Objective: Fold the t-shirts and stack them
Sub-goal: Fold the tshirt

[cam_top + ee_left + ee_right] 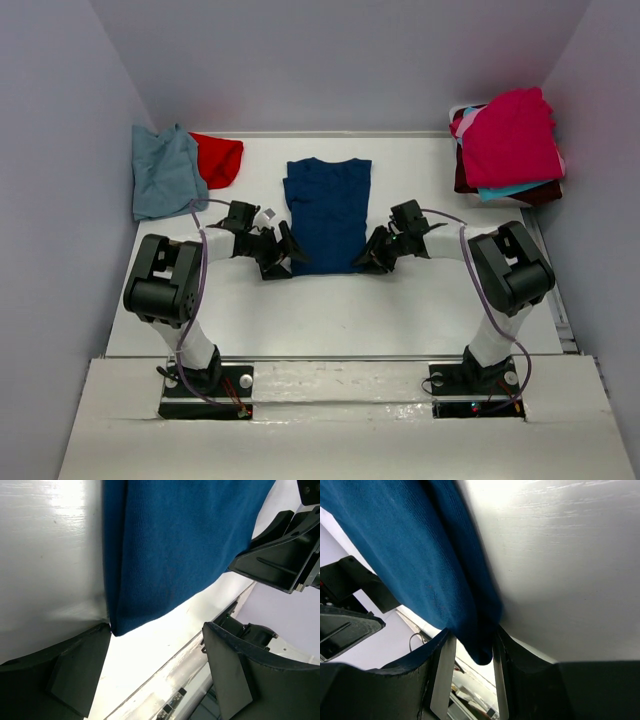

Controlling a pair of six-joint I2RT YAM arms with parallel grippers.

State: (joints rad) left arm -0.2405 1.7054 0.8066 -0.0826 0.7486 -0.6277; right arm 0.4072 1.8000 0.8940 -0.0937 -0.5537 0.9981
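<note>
Desk (pixel 330 320): white, set between pale lavender walls.
Far left: blue-grey tee (pixel 163 172) lies loosely spread, with the red tee (pixel 220 158) bunched just beside it.
Left hand (pixel 285 255): spread wide and holding nothing; the near left corner of the navy tee (pixel 327 212) touches one finger.
Navy tee: flat at mid-desk, folded into a narrow strip.
Right hand (pixel 377 252): part open around the navy tee's near right corner.
Far right: magenta tee (pixel 510 135) lies on top of the turquoise tee (pixel 503 190) and maroon tee (pixel 463 181).

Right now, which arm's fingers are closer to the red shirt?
Left. The left fingers sit at the blue shirt's near-left corner, right of the red shirt. The right fingers are part open around its near-right corner, farther away.
</note>
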